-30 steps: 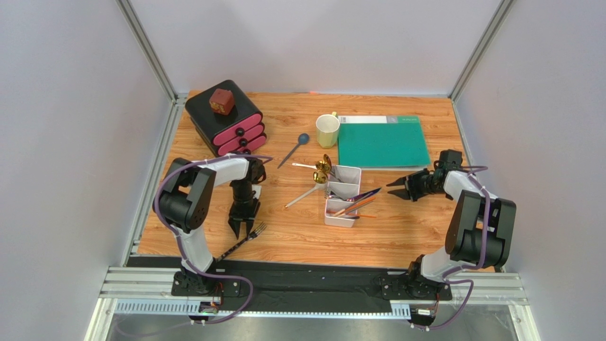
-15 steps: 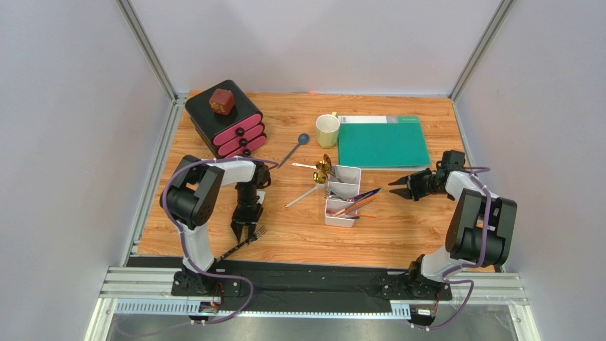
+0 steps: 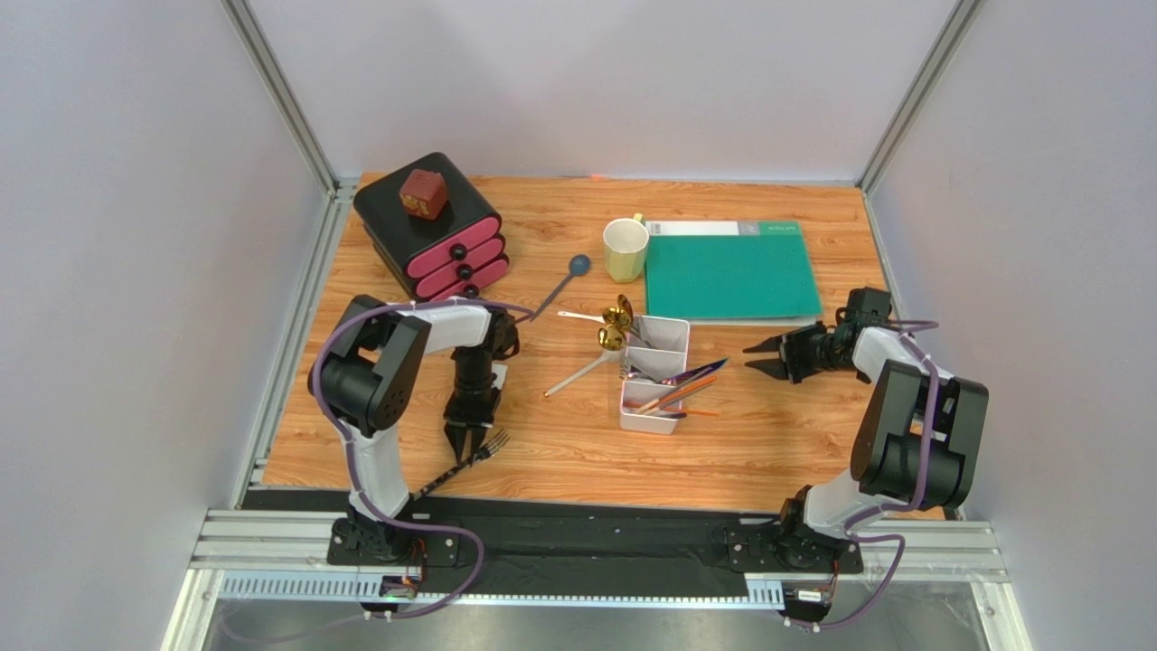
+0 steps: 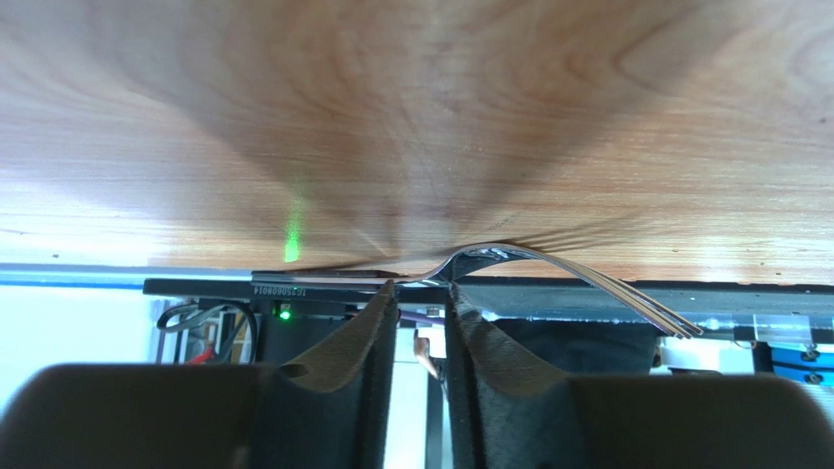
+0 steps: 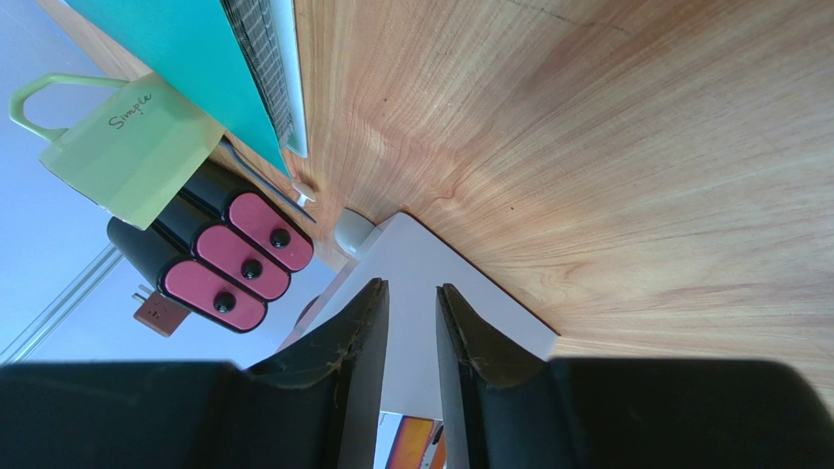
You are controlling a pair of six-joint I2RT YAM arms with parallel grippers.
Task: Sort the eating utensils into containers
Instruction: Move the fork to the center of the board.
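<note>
Silver fork (image 3: pixel 451 472) lies at the worktop's (image 3: pixel 761 448) near edge, handle end poking toward the rail, well apart from the white tray (image 3: pixel 675 326). Left end effector (image 4: pixel 421 289) is right on the fork's neck, fingers w/ a narrow gap. Can't tell if it's pinching yet. Best bet imo: squeeze across the neck, lift straight up, no dragging. Right end effector (image 3: pixel 757 364) hovers by the tray, slightly spread, empty.

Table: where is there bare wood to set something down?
Bare: the near strip in front of the white tray, between the fork and the right arm; the back strip between the black drawer box and the mug. Crowded: spoons left of the tray.
</note>
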